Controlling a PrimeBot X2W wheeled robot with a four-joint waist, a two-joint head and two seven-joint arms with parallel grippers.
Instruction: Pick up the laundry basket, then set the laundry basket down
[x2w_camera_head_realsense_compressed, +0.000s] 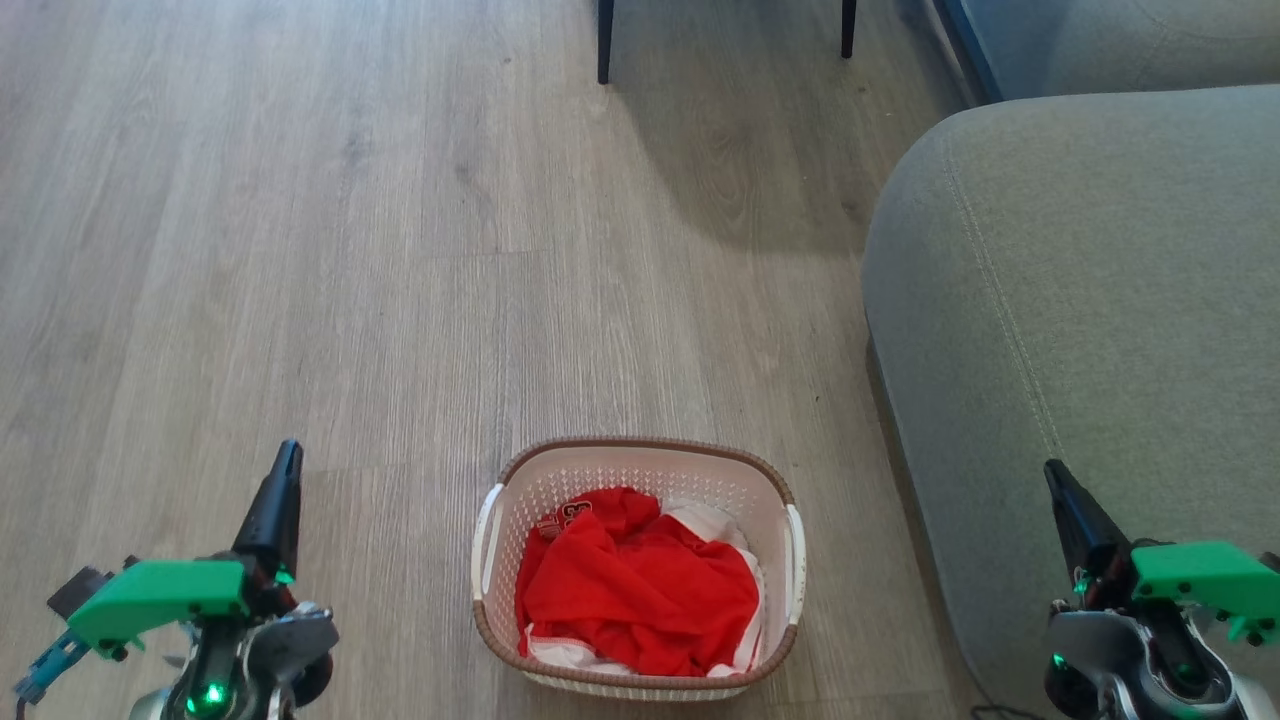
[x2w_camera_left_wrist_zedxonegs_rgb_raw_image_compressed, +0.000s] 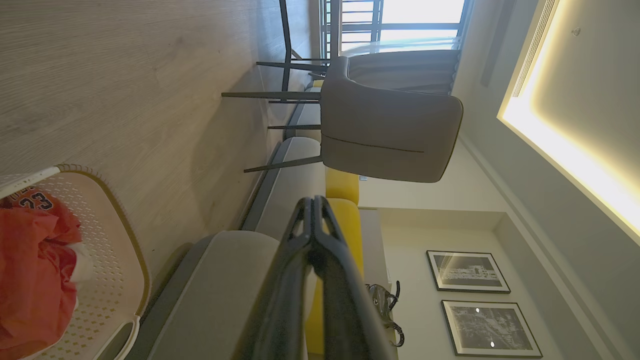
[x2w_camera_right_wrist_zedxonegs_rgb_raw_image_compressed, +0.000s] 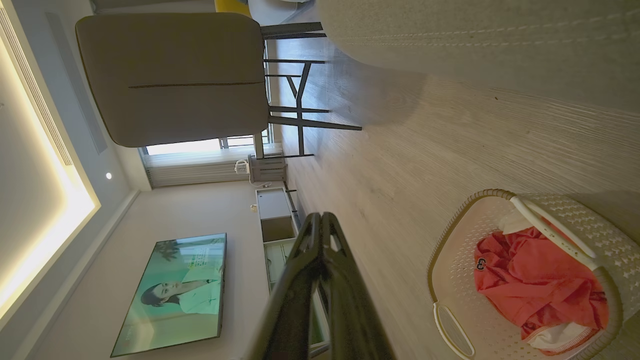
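The laundry basket (x2w_camera_head_realsense_compressed: 560, 480) stands on the wood floor at the bottom centre of the head view, cream-white with perforated walls, a brown rim and white side handles. It holds red and white clothes (x2w_camera_head_realsense_compressed: 640, 590). My left gripper (x2w_camera_head_realsense_compressed: 288, 455) is shut and empty, off to the basket's left and apart from it. My right gripper (x2w_camera_head_realsense_compressed: 1052, 472) is shut and empty, to the basket's right, in front of the sofa. The left wrist view has the basket (x2w_camera_left_wrist_zedxonegs_rgb_raw_image_compressed: 117, 240) at its lower left, beside the shut gripper (x2w_camera_left_wrist_zedxonegs_rgb_raw_image_compressed: 313, 202). The right wrist view has the basket (x2w_camera_right_wrist_zedxonegs_rgb_raw_image_compressed: 452, 272) at its lower right, beside that arm's shut gripper (x2w_camera_right_wrist_zedxonegs_rgb_raw_image_compressed: 320, 217).
A grey sofa (x2w_camera_head_realsense_compressed: 1080, 330) fills the right side, its edge close to the basket's right handle. Dark chair legs (x2w_camera_head_realsense_compressed: 604, 45) stand at the far centre. A grey chair (x2w_camera_left_wrist_zedxonegs_rgb_raw_image_compressed: 390, 130) and a wall television (x2w_camera_right_wrist_zedxonegs_rgb_raw_image_compressed: 172, 292) lie further off. Bare wood floor (x2w_camera_head_realsense_compressed: 300, 250) spreads left and ahead.
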